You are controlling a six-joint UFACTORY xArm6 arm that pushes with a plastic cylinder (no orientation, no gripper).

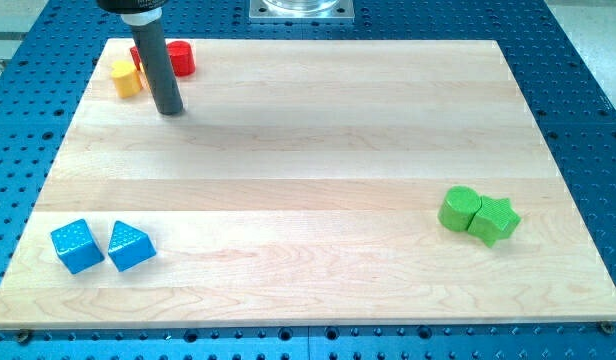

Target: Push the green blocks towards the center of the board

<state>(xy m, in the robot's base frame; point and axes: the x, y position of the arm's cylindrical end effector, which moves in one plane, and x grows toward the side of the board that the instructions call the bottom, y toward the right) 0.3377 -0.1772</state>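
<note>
My tip [169, 110] sits far left on the wooden board [308, 130], just right of a yellow block [125, 77] and near a red block [178, 58]. The rod covers part of the red stuff, so can't tell if it's one block or two. No gripper on this rig, just the rod. Green cylinder [457, 208] and green star [494, 219] touch each other, near right, well apart from the tip. Blue cube [76, 246] and blue triangular block [130, 246] near left. The arm above the rod is cut off by the frame.
</note>
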